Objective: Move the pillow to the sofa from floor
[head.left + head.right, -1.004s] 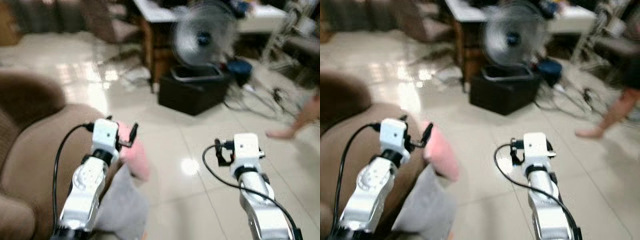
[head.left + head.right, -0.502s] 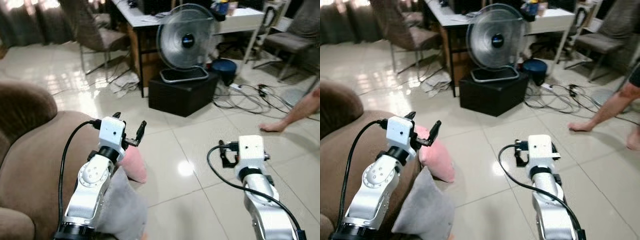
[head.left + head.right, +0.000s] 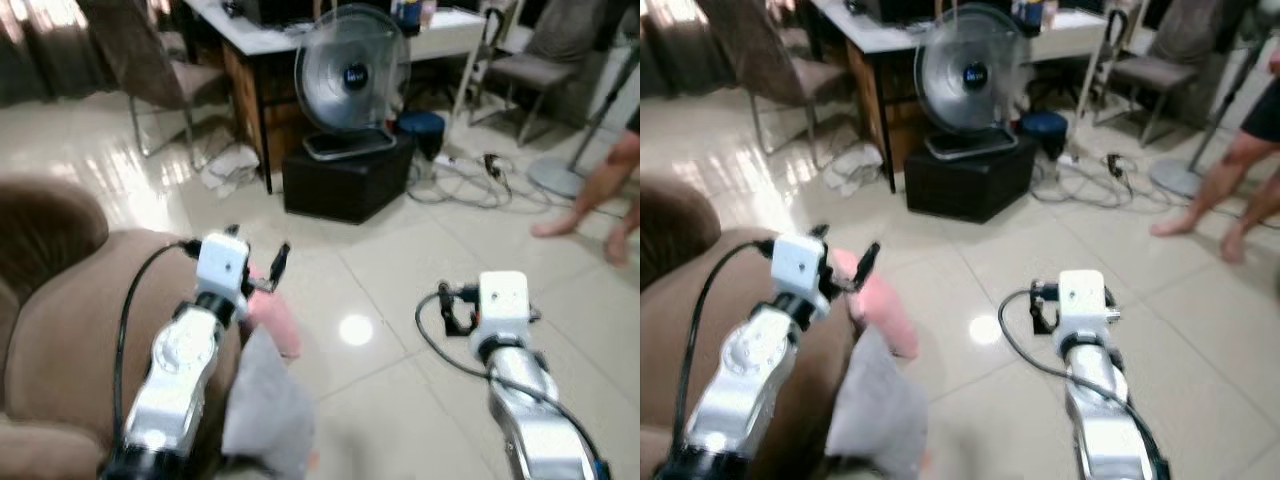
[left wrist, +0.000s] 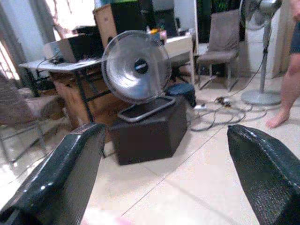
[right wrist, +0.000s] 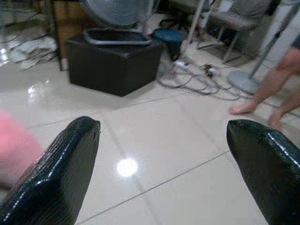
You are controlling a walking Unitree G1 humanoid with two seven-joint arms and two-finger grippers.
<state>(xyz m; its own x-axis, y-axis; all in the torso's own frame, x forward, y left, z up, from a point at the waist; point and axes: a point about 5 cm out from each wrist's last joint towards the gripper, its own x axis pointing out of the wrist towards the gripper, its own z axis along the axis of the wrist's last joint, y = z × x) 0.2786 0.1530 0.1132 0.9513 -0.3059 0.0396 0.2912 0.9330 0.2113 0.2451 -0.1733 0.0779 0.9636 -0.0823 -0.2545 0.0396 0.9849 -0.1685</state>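
A pink pillow (image 3: 276, 320) leans against the side of the brown sofa (image 3: 70, 300), its lower end near the tiled floor. It also appears at the edge of the right wrist view as the pink pillow (image 5: 16, 150). My left gripper (image 3: 258, 245) hovers just above the pillow's top end, open, holding nothing. A grey pillow (image 3: 265, 410) lies under my left forearm, beside the sofa. My right gripper (image 5: 164, 125) is held out over bare floor to the right of the pillows, open and apart from them.
A standing fan (image 3: 350, 75) sits on a black box (image 3: 345, 180) ahead, in front of a desk (image 3: 300, 30) with chairs. Loose cables (image 3: 470, 175) lie on the floor at the right. A person's bare legs (image 3: 600, 190) stand at the far right, near a fan base (image 3: 555, 175).
The camera has shifted and the picture has sharpened, then blurred slightly. Both arms have shifted and turned a little, with the left gripper still above the pink pillow. The person's legs stepped to the right.
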